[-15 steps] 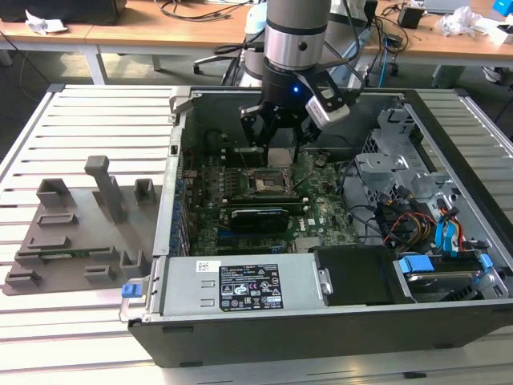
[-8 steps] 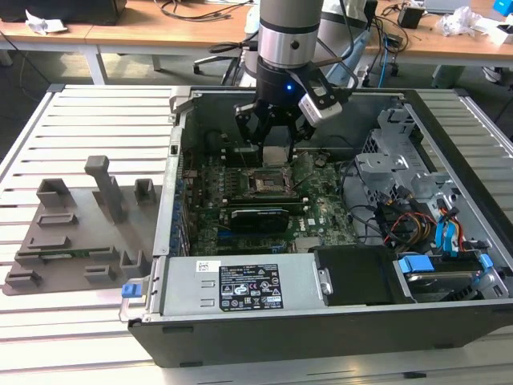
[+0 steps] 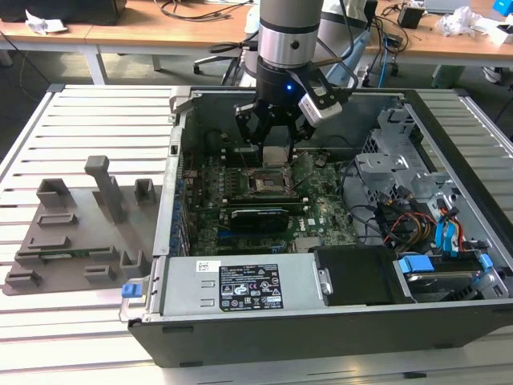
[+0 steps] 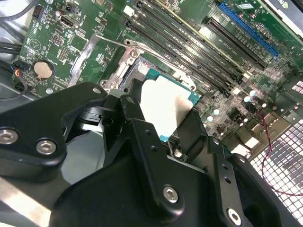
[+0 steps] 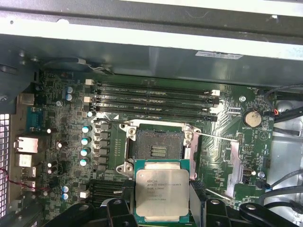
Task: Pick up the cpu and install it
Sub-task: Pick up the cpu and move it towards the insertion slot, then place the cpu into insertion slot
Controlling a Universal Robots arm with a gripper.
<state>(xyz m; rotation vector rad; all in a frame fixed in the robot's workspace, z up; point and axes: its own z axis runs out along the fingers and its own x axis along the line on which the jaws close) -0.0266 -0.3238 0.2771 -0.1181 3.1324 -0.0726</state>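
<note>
The cpu (image 5: 161, 196), thin, stiff and probably light, with a slick metal top and likely a delicate underside, is pinched by opposite edges in the gripper's (image 3: 275, 147) jaws. It hangs close above the open socket (image 5: 158, 144). In the exterior view the expansion card (image 3: 256, 216) lies at 6 o'clock of the socket and the drive cage (image 3: 393, 160) at 3 o'clock. Memory slots (image 5: 151, 101) run just beside the socket, so room looks tight.

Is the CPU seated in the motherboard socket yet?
No: in the first wrist view the square black-framed socket is empty, and the flat silvery-grey square cpu is held off it in the pincer.
</note>
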